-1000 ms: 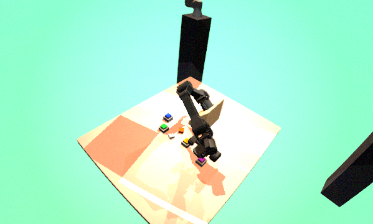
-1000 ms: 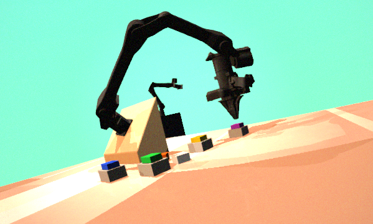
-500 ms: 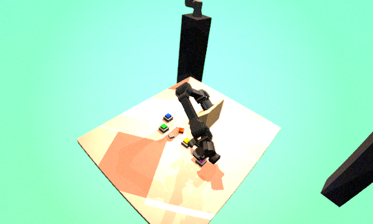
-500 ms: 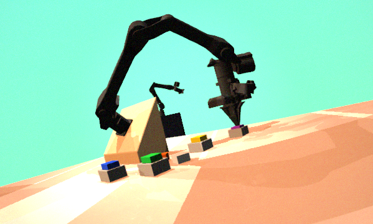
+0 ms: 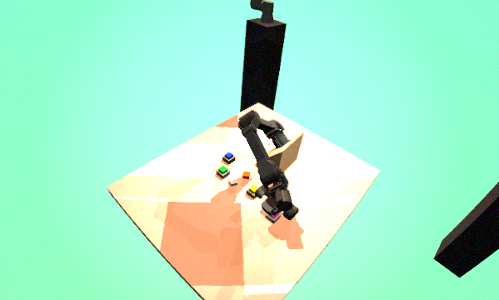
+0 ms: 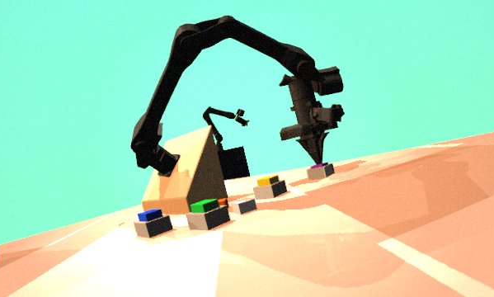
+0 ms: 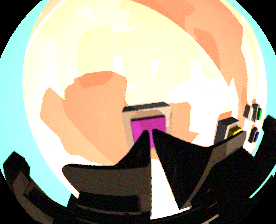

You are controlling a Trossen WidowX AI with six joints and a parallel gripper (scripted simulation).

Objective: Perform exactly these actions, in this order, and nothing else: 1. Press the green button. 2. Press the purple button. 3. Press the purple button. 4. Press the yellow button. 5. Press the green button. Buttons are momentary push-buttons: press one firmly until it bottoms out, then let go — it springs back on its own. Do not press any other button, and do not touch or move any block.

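four buttons sit on the desk (image 6: 354,247), each on its own grey base: one blue button (image 6: 149,214), one green button (image 6: 204,205), one yellow button (image 6: 268,180) and one purple button (image 6: 319,165). two small blocks lie between them, one orange block (image 5: 246,174) and one grey block (image 6: 244,205). the single gripper (image 6: 317,160) is clenched with nothing in it, its tip down on the purple button at the far end of the row.

The arm rises steeply from its base, bends sharply at the elbow and slopes down to the wrist, which points straight down. The pincer (image 6: 318,161) hangs vertical, its two fingers pressed together into one narrow tip, with nothing between them.
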